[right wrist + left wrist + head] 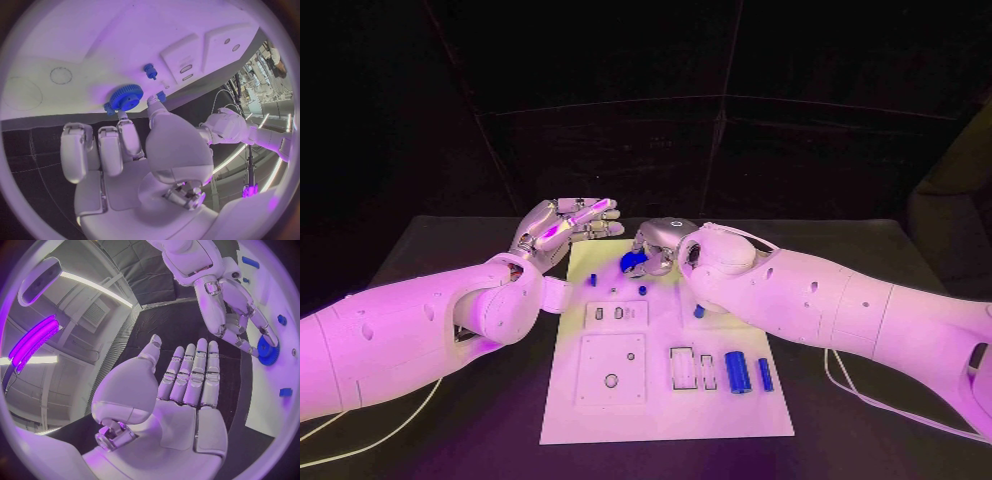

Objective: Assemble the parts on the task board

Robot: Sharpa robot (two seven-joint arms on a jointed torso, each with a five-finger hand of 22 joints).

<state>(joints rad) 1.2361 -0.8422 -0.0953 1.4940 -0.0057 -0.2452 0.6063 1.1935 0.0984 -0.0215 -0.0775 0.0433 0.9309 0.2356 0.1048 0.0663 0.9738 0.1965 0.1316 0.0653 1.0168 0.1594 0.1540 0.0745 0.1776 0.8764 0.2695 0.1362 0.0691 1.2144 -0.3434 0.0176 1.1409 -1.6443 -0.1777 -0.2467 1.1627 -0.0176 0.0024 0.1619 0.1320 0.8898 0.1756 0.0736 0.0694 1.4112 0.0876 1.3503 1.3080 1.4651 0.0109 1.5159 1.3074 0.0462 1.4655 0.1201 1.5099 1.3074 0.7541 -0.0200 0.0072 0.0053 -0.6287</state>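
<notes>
At the far end of the task board [668, 400], head view: right hand [661, 248] opening around the blue gear [633, 262] at the board's far edge; left hand [567, 225] hovering flat just beside it, over the tabletop [430, 250], fingers straight and holding nothing. Two blue cylinders [749, 375] lying near the board's right edge, well apart from the work.

Left wrist view: left hand [181, 385] showing an open palm with fingers [197, 370] pressed side by side; right hand [234, 310] reaching down, fingertips opening at the gear's [269, 350] rim.

Right wrist view: fingers [128, 135] opening around the gear [125, 98] against the white board [75, 45], a small blue peg [150, 71] standing just beside it. Judged best practice: keeping the gear level, lowering it squarely over its seat, easing pressure only once seated; keeping the free hand apart.
</notes>
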